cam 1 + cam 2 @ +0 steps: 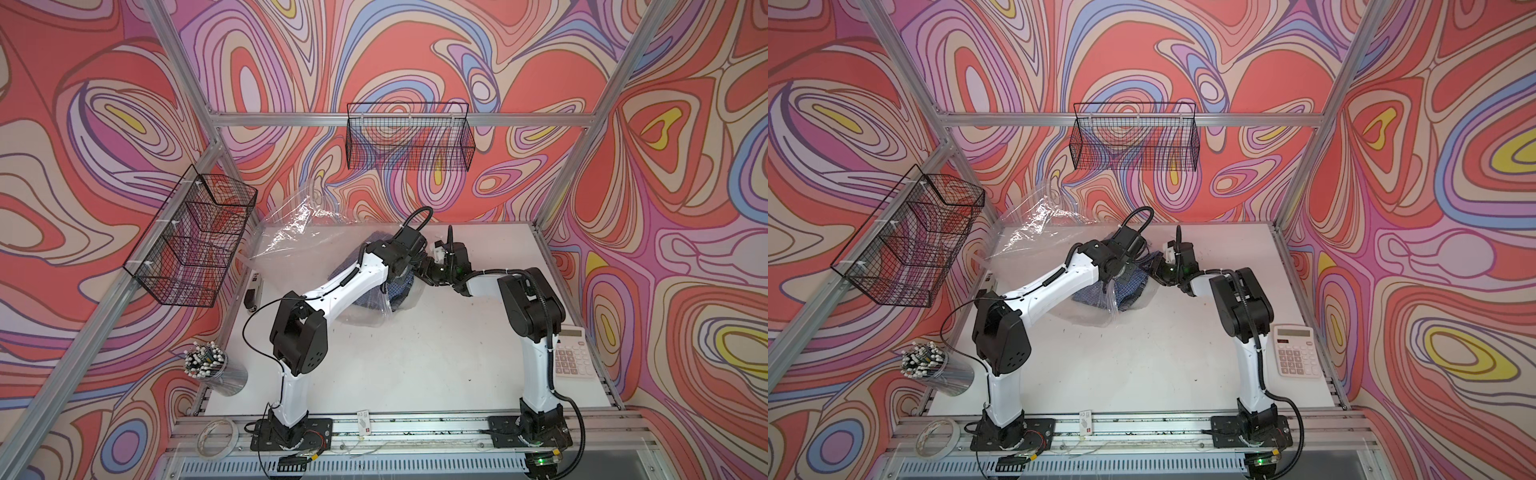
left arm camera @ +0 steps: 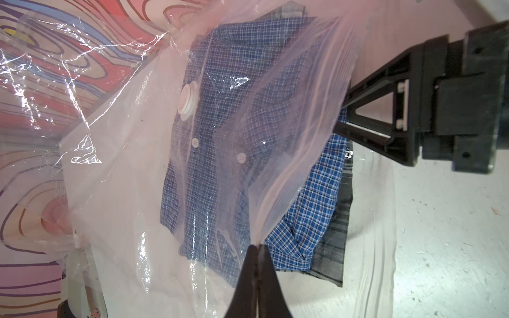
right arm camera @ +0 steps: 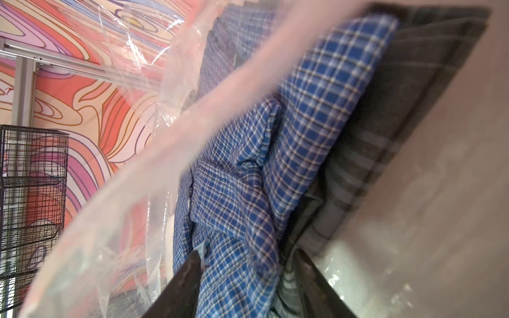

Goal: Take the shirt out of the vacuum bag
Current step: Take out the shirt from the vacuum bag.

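The vacuum bag point(image 1: 291, 232) point(image 1: 1025, 237), clear and crinkly, lies at the back left of the white table. Its round white valve point(image 2: 188, 102) rests over the folded blue-checked shirt point(image 2: 214, 137) inside. My left gripper point(image 2: 258, 246) point(image 1: 390, 282) is shut on the bag's upper layer at its mouth and holds it lifted. The shirt's end point(image 3: 303, 124) point(image 1: 399, 297) sticks out of the mouth, with grey striped fabric beneath it. My right gripper point(image 3: 248, 256) point(image 2: 343, 114) point(image 1: 1156, 270) reaches into the mouth, and its fingers are part open around the shirt's bunched cloth.
A wire basket point(image 1: 409, 137) hangs on the back wall and another point(image 1: 195, 237) on the left wall. A calculator point(image 1: 571, 353) lies at the right edge. A cup of pens point(image 1: 212, 365) and a tape roll point(image 1: 218, 432) sit front left.
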Available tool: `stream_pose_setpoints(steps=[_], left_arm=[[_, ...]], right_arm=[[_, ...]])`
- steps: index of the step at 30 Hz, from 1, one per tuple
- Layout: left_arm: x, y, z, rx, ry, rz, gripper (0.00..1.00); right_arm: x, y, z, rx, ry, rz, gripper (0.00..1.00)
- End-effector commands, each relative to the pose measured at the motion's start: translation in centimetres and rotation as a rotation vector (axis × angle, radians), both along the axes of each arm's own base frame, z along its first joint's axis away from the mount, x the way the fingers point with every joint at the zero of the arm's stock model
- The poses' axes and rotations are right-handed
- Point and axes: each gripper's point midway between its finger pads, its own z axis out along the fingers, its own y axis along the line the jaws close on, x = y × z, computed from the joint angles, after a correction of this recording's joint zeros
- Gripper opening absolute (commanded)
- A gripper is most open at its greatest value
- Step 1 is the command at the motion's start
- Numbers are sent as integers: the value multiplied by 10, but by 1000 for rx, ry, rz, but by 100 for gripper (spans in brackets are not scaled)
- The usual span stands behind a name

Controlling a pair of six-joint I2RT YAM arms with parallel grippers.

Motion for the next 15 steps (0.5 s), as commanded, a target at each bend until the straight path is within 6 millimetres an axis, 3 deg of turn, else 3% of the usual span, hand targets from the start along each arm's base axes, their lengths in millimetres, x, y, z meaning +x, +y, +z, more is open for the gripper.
stream_pose_setpoints(steps=[1,6,15], left_arm=[[-6,8,12,-15,-8,14,0],[-4,5,13,-30,-11,10,0],[-3,2,14,-42,-8,4,0]], right_arm=[[1,-2,11,-16,-17,-10,55],[1,-8,26,-49,-39,-21,54],[15,-5,26,-17,-46,-29,53]])
